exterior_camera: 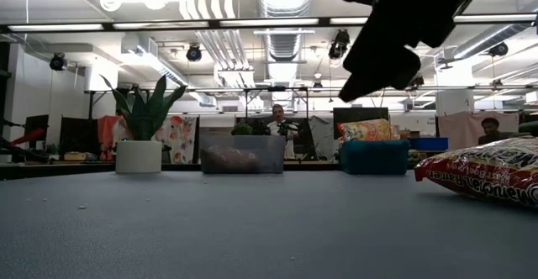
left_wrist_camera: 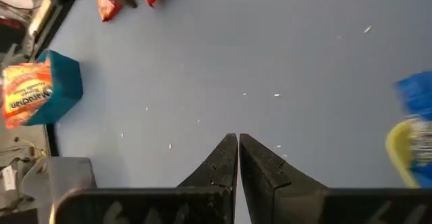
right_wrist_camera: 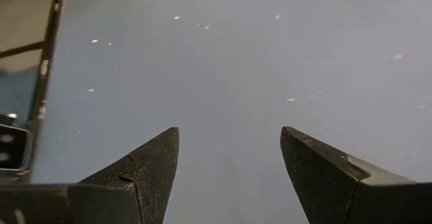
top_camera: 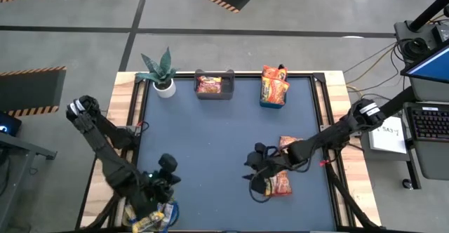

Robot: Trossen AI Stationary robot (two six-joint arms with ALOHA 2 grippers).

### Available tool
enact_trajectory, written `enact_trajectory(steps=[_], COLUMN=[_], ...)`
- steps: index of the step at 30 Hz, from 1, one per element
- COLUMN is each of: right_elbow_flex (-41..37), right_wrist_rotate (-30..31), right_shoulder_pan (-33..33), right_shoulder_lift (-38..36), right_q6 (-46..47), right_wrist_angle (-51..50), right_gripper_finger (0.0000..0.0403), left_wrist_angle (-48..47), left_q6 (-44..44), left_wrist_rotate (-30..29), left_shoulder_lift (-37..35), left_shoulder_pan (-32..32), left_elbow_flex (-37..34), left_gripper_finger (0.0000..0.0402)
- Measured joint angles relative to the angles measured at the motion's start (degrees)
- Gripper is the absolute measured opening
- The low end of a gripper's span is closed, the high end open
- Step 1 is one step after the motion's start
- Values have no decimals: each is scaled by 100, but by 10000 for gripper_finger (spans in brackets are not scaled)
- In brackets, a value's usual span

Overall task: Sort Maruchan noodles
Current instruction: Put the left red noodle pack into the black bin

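I found the right tool hovering low over the bench, right of centre in the lower half of the high frame, its fingers spread wide with only bare mat between them. The nearest Maruchan noodles, an orange packet, lay just beside it toward the lower right, with a second packet just above, partly under the arm. I judged the step in hand to be picking up the orange packet. To do it well, I would have shifted the spread fingers squarely over the packet, lowered until they straddled its short edges, then closed gently so the flat wrapper did not slide away.

The left tool was moving at the lower left, fingers pressed together and empty, beside a yellow-and-blue packet. At the upper edge, the grey bin held one packet and the teal bin held orange ones.
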Motion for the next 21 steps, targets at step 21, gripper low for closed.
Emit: enact_trajectory(steps=[21], right_elbow_flex=[998], right_wrist_rotate=[-1910], right_shoulder_pan=[102], right_shoulder_lift=[245], right_q6=[3357], right_wrist_angle=[-4146], right_gripper_finger=[123], left_wrist_angle=[3909], left_q6=[3129], left_wrist_rotate=[-185], left_shoulder_lift=[-1248], left_shoulder_pan=[2132], left_elbow_flex=[-2091], left_gripper_finger=[0])
